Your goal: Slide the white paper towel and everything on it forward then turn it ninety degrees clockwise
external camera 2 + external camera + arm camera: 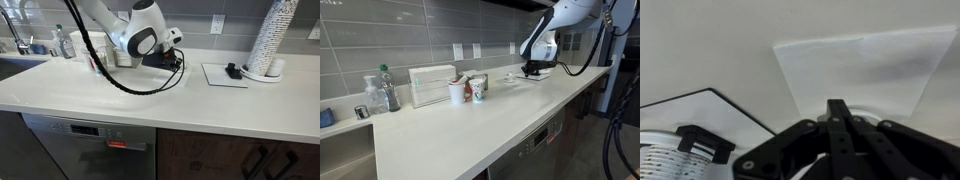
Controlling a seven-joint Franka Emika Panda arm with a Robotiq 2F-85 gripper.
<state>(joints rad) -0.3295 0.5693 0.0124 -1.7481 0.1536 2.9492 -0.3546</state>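
White desk (pixel 470 130): a long pale top that runs below a grey tiled wall (pixel 400 30); both exterior views show it (pixel 100 90).
Dishwasher (pixel 88 140): a steel front set under the desk edge.
Arm (pixel 140 35): white, bent low over the desk, with a black cable looping down from it.
Stack of cups (pixel 275 35): tall and upright on a white base, well apart from the arm.
Ribbed box (pixel 430 85): white, upright against the wall, well apart from the tool.
Paper towel (pixel 865 65): a thin square sheet lying flat on the desk, barely paler than it. In the wrist view it lies just ahead of the tool, whose tip meets its near edge.
Dark-edged sheet (pixel 222 76): flat on the desk between the arm and the stack of cups, beside the paper towel in the wrist view (pixel 700 110).
Tool (pixel 840 108): black, low over the desk, fingers drawn together with no gap between them. Whether anything is pinched there cannot be told.
Cups: two, one printed and one plain white with a red handle, just beside the ribbed box.
Bottles (pixel 386 90): near the wall, on the far side of the box from the tool.
Black clip-like thing (pixel 232 71): on the dark-edged sheet, next to the cup stack's base.
Small cup (pixel 510 76): low and white, near the tool; too small to tell whether it rests on the paper towel.
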